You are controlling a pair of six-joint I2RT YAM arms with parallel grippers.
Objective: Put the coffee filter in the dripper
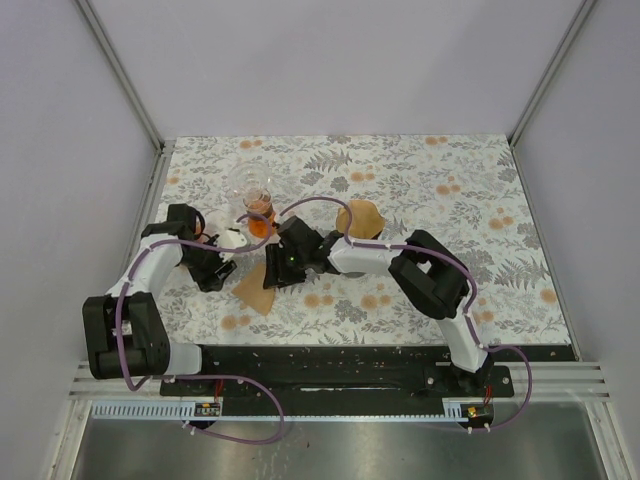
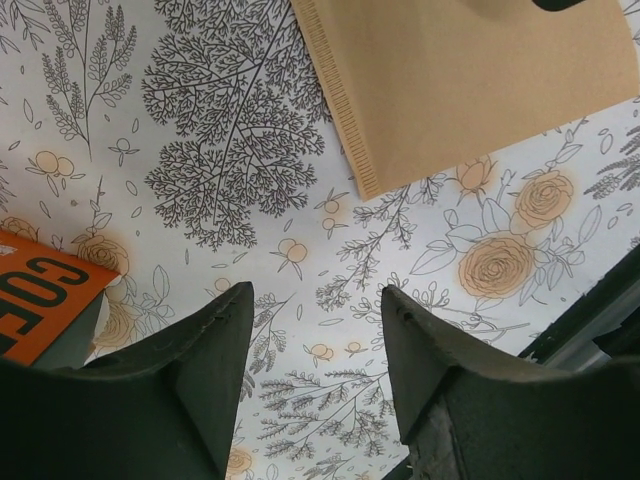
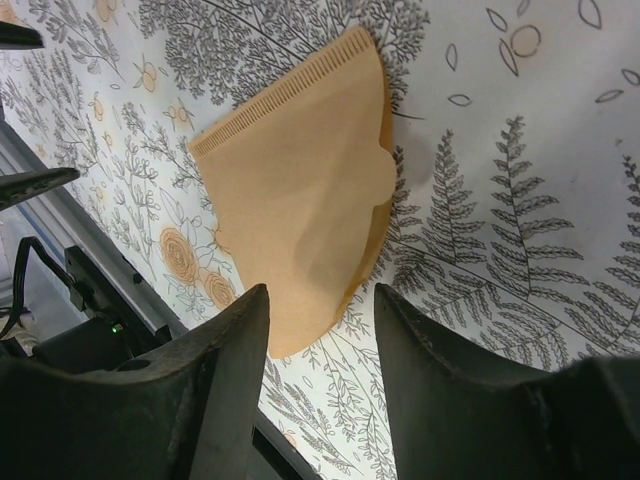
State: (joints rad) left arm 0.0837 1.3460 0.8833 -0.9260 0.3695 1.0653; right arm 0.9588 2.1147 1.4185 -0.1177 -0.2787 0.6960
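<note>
- Floral-print cloth (image 1: 420, 190) across the table, pale walls on three sides.
- On the cloth toward the arms' side, a tan coffee filter (image 1: 255, 290); lies flat, fan-shaped, with a ribbed seam along one straight edge.
- Left gripper (image 2: 315, 295): stands with jaws apart, only bare cloth between the fingers, grips nothing; points toward the filter's seamed edge, apart from it.
- Right gripper (image 3: 320, 295): hovers over the filter's open edge with jaws apart, one finger to either side of it; no pinch on the paper visible.
- Just beside the left gripper, an orange printed box (image 2: 45, 300); behind both grippers, a clear glass flask (image 1: 258, 205) with orange liquid.
- Beyond the right forearm, a tan rounded shape (image 1: 360, 218), too small to identify.
- Dripper: cannot tell its place from these views.
</note>
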